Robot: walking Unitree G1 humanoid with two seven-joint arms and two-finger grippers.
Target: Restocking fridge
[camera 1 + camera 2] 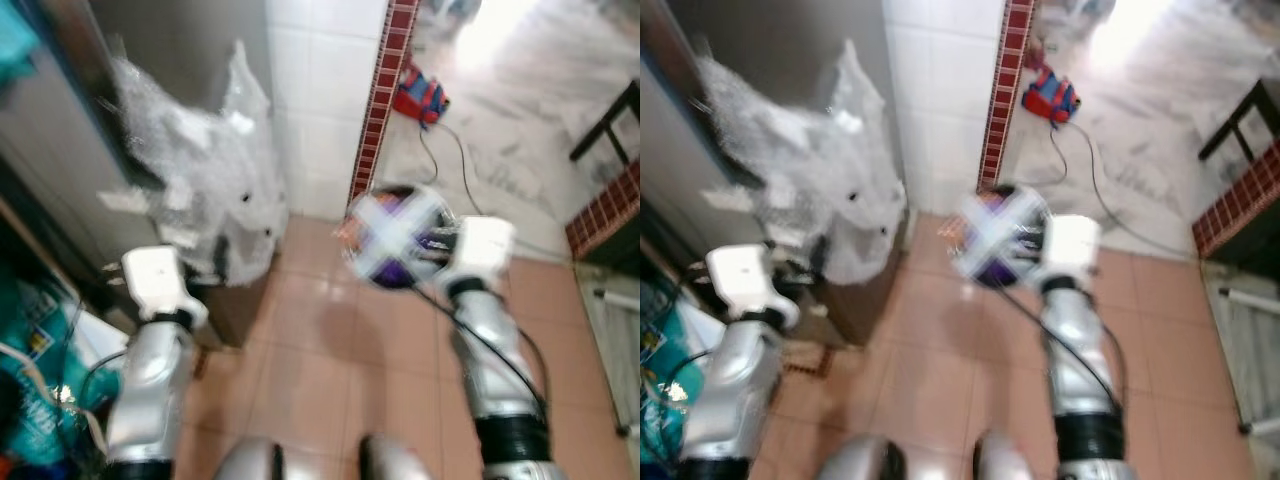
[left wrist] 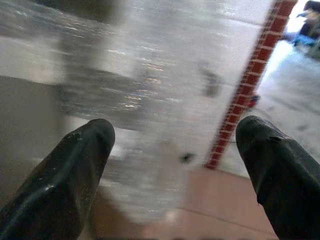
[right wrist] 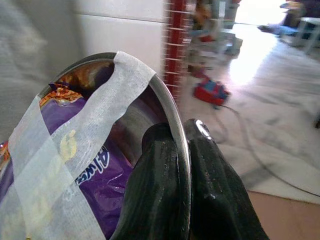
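Right gripper (image 3: 182,150): both black fingers pinched together on the rim of a steel bowl (image 3: 167,107), one finger inside the wall and one outside. Bowl held up in the air before the robot, above the terracotta floor tiles (image 1: 320,360), not resting on anything. Contents: purple snack packets (image 3: 95,170) with an orange-edged packet behind them, strapped in by two strips of white tape (image 3: 75,135) crossing over the bowl's mouth. In the head views the bowl (image 1: 395,237) is blurred, the tape cross plain on it, just beside the right wrist's white housing.

Left gripper (image 2: 175,165): fingers spread wide apart, nothing between them, raised and pointing at a mass of clear bubble wrap (image 2: 150,100). Left wrist housing (image 1: 155,280) sits near the lower edge of that wrap.

Bubble wrap (image 1: 200,170): crumpled, hanging over the face of a tall grey appliance (image 1: 150,60) at the robot's left.

Surroundings: white tiled wall (image 1: 325,90) beside the appliance, ending in a vertical strip of red-brown tiles (image 1: 385,90). Beyond the strip, a pale marble floor (image 1: 520,110) with a red-and-blue object (image 1: 420,97) and a dark cable (image 1: 455,150) trailing from it. Teal and white clutter (image 1: 35,370) at the lower left, too blurred to identify.
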